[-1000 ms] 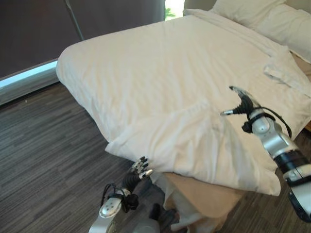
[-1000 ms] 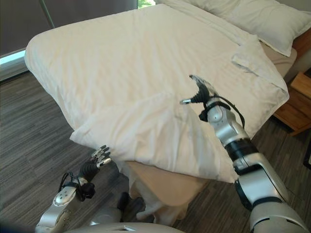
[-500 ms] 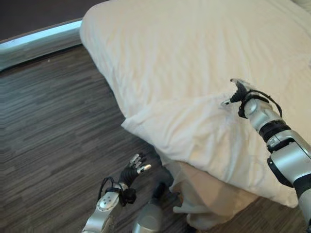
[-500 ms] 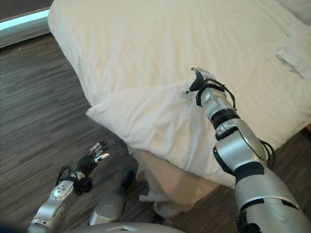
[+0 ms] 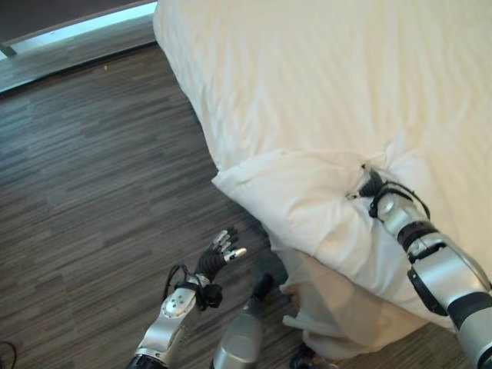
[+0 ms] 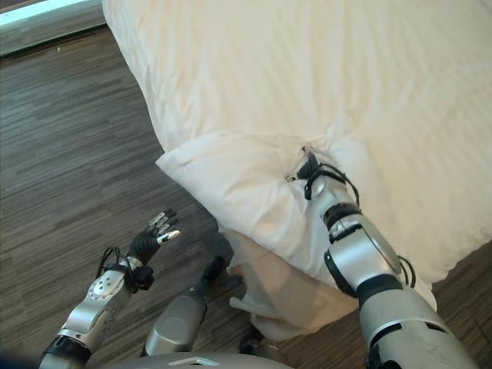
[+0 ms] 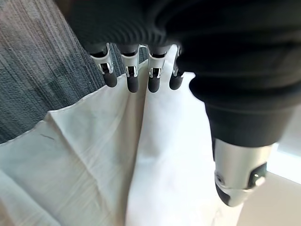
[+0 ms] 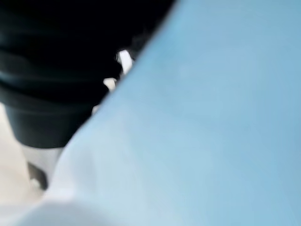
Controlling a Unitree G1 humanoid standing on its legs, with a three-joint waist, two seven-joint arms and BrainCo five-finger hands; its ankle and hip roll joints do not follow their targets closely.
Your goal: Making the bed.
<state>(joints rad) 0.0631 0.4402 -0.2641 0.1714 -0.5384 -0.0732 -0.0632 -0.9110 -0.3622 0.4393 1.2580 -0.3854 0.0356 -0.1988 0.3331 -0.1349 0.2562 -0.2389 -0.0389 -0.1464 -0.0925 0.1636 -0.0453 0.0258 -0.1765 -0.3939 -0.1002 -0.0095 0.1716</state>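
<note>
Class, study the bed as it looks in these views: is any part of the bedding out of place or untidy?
Yes. The duvet corner at the bed's near edge is folded back on itself and rumpled, leaving the tan sheet beneath hanging loose toward the floor. The right hand sits in a puckered bunch of duvet; the left hand hovers over the floor.

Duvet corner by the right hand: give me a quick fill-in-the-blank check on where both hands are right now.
1. The right hand presses into the white ____, which puckers around it.
2. The left hand hangs over the wooden ____, touching no cloth.
3. The left hand's fingers are ____, not curled.
4. A folded duvet corner overhangs the bed's ____ sheet.

Missing words: duvet; floor; straight; beige
</note>
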